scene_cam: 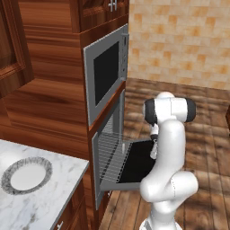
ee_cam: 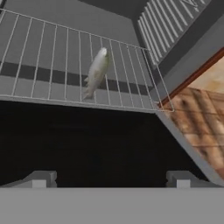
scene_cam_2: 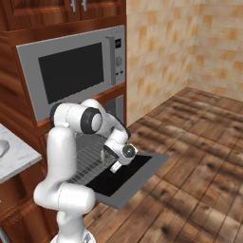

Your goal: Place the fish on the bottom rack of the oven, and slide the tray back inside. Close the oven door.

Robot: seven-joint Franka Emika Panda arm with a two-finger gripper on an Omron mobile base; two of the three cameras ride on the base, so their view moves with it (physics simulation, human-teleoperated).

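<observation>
One pale silver fish (ee_cam: 96,73) is lying on the pulled-out silver wire-grid rack (ee_cam: 39,65), at twelve o'clock from the spread, empty fingers (ee_cam: 40,179). Pushing unevenly risks jamming the rack or rolling the fish off.

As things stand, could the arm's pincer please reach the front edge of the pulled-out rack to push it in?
Probably yes: the open pincer hangs over the lowered door, facing the rack, with nothing between them.

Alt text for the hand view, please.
A pale fish lies on the pulled-out bottom rack above the dark glass of the lowered oven door. The open gripper hangs over the door, holding nothing.
</observation>
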